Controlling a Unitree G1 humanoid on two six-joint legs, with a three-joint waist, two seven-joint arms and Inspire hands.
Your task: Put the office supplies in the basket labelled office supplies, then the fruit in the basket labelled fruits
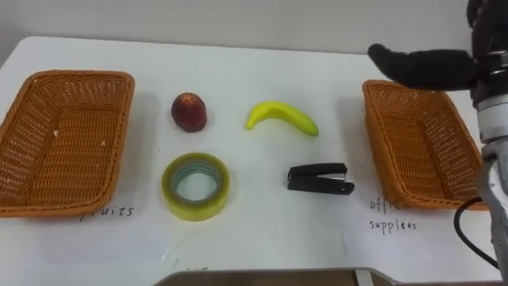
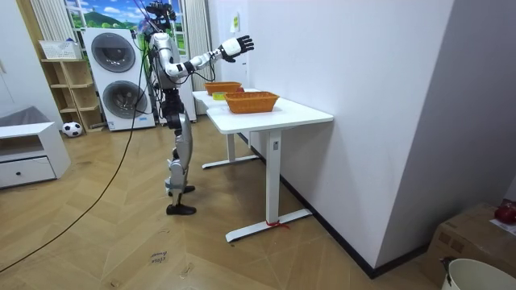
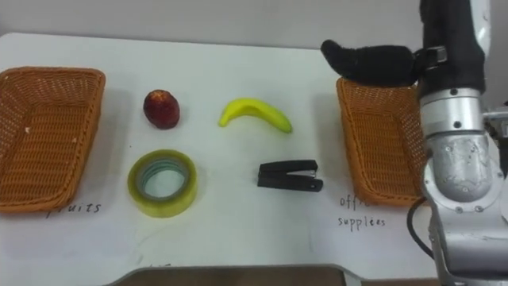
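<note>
On the white table [image 1: 262, 238] lie a red apple [image 1: 189, 112], a yellow banana [image 1: 282, 116], a yellowish roll of tape [image 1: 196, 208] and a black stapler [image 1: 319, 179]. An empty wicker basket [image 1: 71, 77] stands at the left by the handwritten word "fruits". A second empty wicker basket [image 1: 421, 147] stands at the right by "office supplies". My right hand [image 1: 421, 67], dark-fingered, hangs in the air above the far rim of the right basket, fingers stretched forward and up, thumb towards the left and holding nothing. In the room view the right hand [image 2: 236, 46] is raised high over the table.
The four items lie in the table's middle between the two baskets, each apart from the others. In the room view I stand at the table's long side, with a wall behind it. Washing machines [image 2: 113, 76] and a shelf [image 2: 68, 84] are behind me.
</note>
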